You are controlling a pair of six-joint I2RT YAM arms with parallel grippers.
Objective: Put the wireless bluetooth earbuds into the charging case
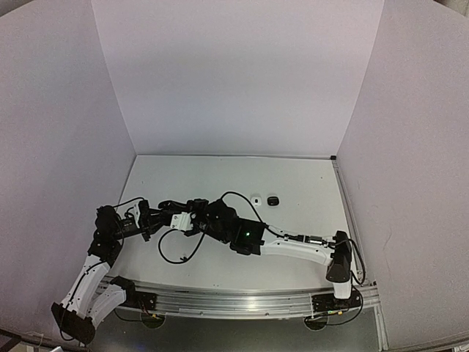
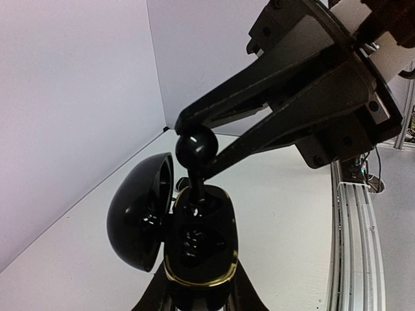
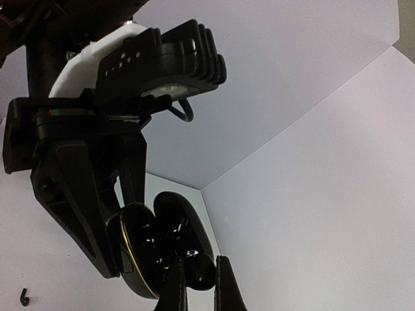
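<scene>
Black charging case (image 2: 198,243): lid swung open to one side; my left fingers (image 2: 153,297) are clamped on its sides.
Black earbud (image 2: 196,146): pinched at its round head between my right fingers (image 2: 246,81), stem pointing down at the mouth of the case.
Loose earbud (image 3: 24,297): black, lying on the table (image 2: 292,214), well apart.
Far side: white object (image 1: 256,199) just beside black object (image 1: 272,200); too small for me to name.
</scene>
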